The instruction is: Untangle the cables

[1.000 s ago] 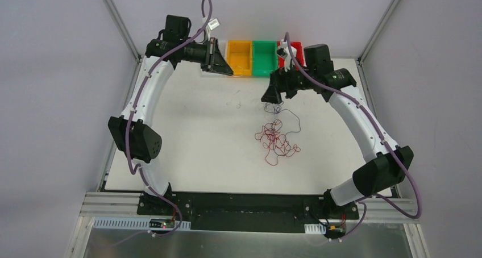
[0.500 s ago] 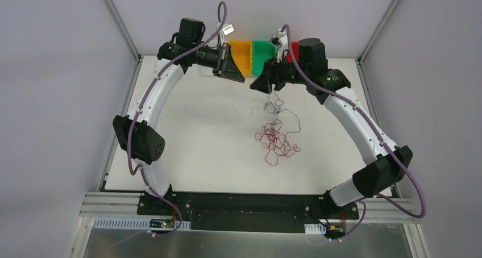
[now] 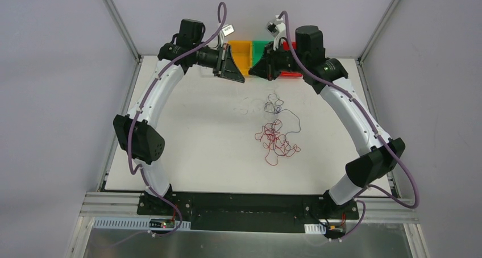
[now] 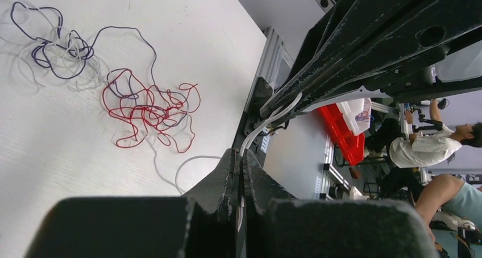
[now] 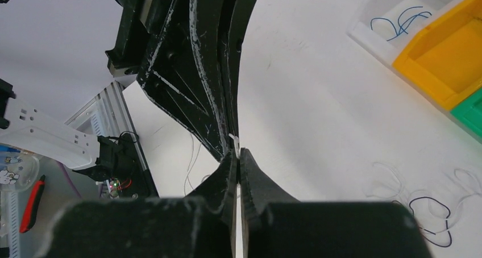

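Centrally on the worktop (image 3: pixel 187 144) lie the cables (image 3: pixel 277 138): a red tangle (image 3: pixel 275 141) sits nearest the middle. Touching it on the side toward the far edge is a smaller blue and white cluster (image 3: pixel 274 105). A few faint pale loops lie just beside that cluster, toward the left edge. The whole heap is stretched from the far edge toward the near edge, so its long axis runs roughly front to back.

Outward from the heap, both end effectors hang at the far edge, in front of the yellow bin (image 3: pixel 243 46) and the green bin (image 3: pixel 260 46). They meet tip to tip, and the heap lies on their near-edge side. The left end effector (image 4: pixel 239 155) is pinched narrow on a white cable (image 4: pixel 267 121). This strand leaves its fingertips and reaches up toward the opposing tips. The right end effector (image 5: pixel 237 154) is likewise pressed together. A white fleck shows at its very tip, which appears to be the same strand.

Judged from this, the coming move turns on that short span of white cable. It runs left to right along the far edge, crosswise to the heap's axis. A slack white loop trails from it back toward the heap. The right arm stands nearer the cluster.
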`<state>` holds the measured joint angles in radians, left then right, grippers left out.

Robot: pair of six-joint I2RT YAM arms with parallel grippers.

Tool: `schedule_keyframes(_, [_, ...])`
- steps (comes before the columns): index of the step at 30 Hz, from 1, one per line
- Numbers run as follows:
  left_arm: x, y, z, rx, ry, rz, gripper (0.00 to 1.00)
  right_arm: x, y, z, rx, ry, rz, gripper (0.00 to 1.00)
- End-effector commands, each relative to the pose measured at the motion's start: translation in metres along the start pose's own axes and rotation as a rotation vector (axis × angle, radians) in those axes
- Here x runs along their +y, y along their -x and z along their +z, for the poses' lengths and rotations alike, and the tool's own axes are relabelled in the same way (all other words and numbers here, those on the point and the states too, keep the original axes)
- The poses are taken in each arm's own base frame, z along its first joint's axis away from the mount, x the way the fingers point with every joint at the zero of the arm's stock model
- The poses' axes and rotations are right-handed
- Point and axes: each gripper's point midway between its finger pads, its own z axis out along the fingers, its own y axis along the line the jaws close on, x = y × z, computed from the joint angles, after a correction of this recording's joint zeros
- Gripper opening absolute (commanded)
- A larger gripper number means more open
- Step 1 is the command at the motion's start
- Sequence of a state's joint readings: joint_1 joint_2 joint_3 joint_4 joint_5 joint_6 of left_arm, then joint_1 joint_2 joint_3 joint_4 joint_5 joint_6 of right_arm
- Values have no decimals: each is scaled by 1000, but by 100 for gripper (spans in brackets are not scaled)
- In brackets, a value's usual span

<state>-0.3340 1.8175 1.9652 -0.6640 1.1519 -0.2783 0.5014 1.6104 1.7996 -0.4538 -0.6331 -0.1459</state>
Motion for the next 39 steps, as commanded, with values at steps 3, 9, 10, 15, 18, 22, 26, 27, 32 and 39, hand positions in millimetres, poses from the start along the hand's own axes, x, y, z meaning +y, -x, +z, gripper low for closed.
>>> schedule_keyframes(3, [3,11,-21,-59,35,-40,39,-5,30,-6,-73,-46,-57,0])
schedule_keyframes(9, [63,46,-103,-282,278,-150,92,-57,53,2,-146,-232,-64,0])
schedule_keyframes(10, [70,49,-117,-314,307,-162,98,-67,57,4,-156,-263,-62,0])
schedule_keyframes(15, [105,52,-182,-456,470,-240,99,-117,88,17,-233,-382,-53,0])
schedule_keyframes(18, [117,46,-205,-499,530,-267,99,-145,112,29,-302,-442,-60,0])
schedule_keyframes(22, [125,36,-219,-517,593,-263,99,-183,134,52,-412,-523,-52,0])
schedule_keyframes(26, [129,22,-227,-524,644,-268,99,-217,150,70,-559,-581,-72,0])
schedule_keyframes(27, [129,19,-228,-525,652,-270,99,-223,155,73,-595,-588,-81,0])
schedule_keyframes(32, [134,2,-235,-527,687,-290,99,-239,165,89,-701,-577,-111,0])
schedule_keyframes(39, [142,-16,-236,-519,696,-333,99,-250,169,94,-811,-568,-31,0])
